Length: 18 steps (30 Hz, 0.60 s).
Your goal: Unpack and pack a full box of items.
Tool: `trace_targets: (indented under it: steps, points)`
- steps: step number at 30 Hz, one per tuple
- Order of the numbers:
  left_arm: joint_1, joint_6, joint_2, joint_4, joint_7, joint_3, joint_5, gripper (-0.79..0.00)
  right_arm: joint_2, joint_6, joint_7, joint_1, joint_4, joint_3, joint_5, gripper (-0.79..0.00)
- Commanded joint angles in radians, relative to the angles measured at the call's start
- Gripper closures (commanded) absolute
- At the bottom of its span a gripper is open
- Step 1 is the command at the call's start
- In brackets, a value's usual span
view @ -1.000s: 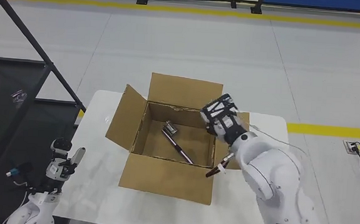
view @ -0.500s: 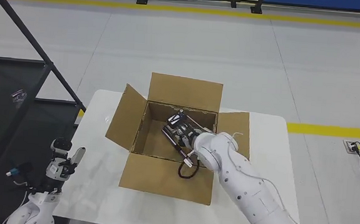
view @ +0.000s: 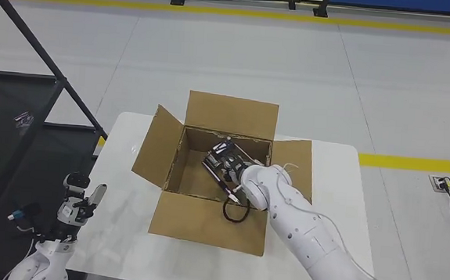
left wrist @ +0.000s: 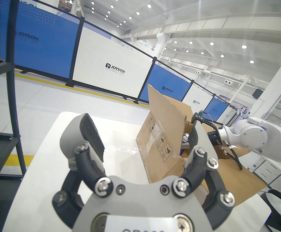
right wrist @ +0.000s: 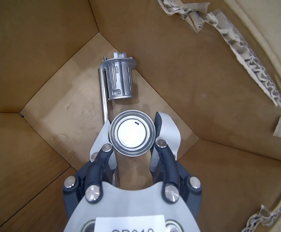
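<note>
A can [right wrist: 132, 136] is being released by the right gripper [right wrist: 132, 123] in the symbol-printed box [left wrist: 166, 114]; left gripper [left wrist: 140, 129], seemingly over the table [view: 123, 250] edge, wide.

I see the cardboard box [view: 207, 221] open. Inside, a grey ribbed cylinder [right wrist: 120, 78] lies against a thin rod [right wrist: 103, 92], and my right gripper [right wrist: 132, 125] is letting go of an upright round can [right wrist: 132, 134].

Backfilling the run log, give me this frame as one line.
right claw: inside box, opening around can | left claw: open, at table edge | box floor: grey cylinder, metal rod
</note>
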Motion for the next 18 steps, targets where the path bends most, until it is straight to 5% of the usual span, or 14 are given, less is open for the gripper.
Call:
trace_targets:
  steps: [1,8,13,18]
  points:
    - [0.0,0.0,0.0,0.0,0.0,0.0,0.0,-0.785,-0.004,0.001,-0.002,0.005,0.009,-0.001,-0.001,-0.357]
    - [0.0,0.0,0.0,0.0,0.0,0.0,0.0,-0.785,-0.012,-0.007,-0.006,0.014,0.026,0.006,-0.006,-0.391]
    - [0.0,0.0,0.0,0.0,0.0,0.0,0.0,-0.785,-0.011,-0.008,-0.009,0.008,0.005,0.019,-0.017,-0.486]
    - [0.0,0.0,0.0,0.0,0.0,0.0,0.0,-0.785,0.011,0.003,-0.01,-0.035,-0.139,0.064,-0.052,-0.696]
